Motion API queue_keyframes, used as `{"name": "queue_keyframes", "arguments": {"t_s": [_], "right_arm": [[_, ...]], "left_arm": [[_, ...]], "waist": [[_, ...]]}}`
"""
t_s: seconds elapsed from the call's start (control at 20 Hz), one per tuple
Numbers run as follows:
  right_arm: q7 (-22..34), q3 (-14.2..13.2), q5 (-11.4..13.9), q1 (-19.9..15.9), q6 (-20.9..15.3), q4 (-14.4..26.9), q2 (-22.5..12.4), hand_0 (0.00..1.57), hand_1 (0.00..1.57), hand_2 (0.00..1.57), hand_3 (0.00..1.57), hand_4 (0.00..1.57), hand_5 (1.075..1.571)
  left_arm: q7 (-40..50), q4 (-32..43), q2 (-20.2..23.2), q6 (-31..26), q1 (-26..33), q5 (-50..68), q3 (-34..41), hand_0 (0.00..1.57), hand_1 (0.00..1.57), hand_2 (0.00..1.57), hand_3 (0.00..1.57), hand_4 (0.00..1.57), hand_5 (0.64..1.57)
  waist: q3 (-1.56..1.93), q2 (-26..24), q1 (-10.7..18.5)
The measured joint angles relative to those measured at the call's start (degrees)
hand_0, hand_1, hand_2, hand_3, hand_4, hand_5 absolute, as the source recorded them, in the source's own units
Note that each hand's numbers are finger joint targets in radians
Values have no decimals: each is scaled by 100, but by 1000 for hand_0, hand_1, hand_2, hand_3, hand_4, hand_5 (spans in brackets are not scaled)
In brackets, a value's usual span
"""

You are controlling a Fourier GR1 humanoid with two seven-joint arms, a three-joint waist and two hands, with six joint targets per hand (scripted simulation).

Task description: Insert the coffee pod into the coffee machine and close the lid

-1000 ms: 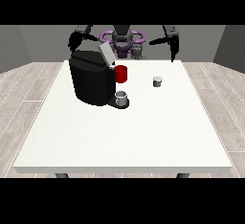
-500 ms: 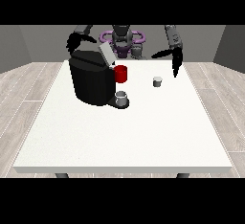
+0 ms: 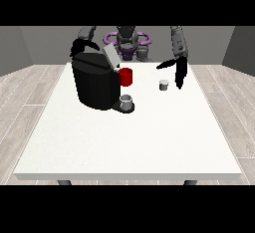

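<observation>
A small grey coffee pod (image 3: 164,84) stands on the white table (image 3: 129,137) right of the black coffee machine (image 3: 94,81). The machine's grey lid (image 3: 110,57) is tilted up and open. A red part (image 3: 126,76) shows on its front, and a grey cup (image 3: 127,102) sits on its base. The hand at the view's right (image 3: 179,75) hangs just right of the pod, fingers pointing straight down, thumb stretched out towards the left; it holds nothing. The hand at the view's left (image 3: 79,44) is raised behind the machine's top, its fingers partly hidden.
The robot's torso (image 3: 127,42) stands behind the table's far edge. White tabletop stretches from the machine towards the near edge (image 3: 129,176).
The hand at the view's right has come down and forward from beside the shoulder to just right of the pod. The machine and the pod have stayed in place; the other hand has sunk a little.
</observation>
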Motion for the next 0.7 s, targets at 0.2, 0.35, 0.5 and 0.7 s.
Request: {"name": "queue_keyframes", "arguments": {"t_s": [0.2, 0.35, 0.5, 0.7], "right_arm": [[64, -126, -1, -174, -11, 318, -74, 0, 0, 0, 0, 389, 1571], [69, -151, 58, -273, -53, 499, -94, 0, 0, 0, 0, 423, 1571], [76, -48, 151, -318, -197, 538, -31, 0, 0, 0, 0, 424, 1571], [177, -54, 167, -336, -155, 588, -96, 0, 0, 0, 0, 392, 1571]], "left_arm": [[-34, 269, -14, 92, -201, -292, -128, 446, 446, 606, 295, 0, 1571], [-45, 531, -27, 214, -322, -450, -133, 807, 807, 847, 501, 0, 1571], [-72, 791, 77, 276, -453, -654, -165, 704, 704, 775, 487, 0, 1571], [-183, 1037, 142, 367, -453, -996, -334, 568, 568, 698, 414, 0, 1571]], "waist": [[-1, 6, 69], [-1, 34, 95], [0, 70, 63], [0, 45, 22]]}}
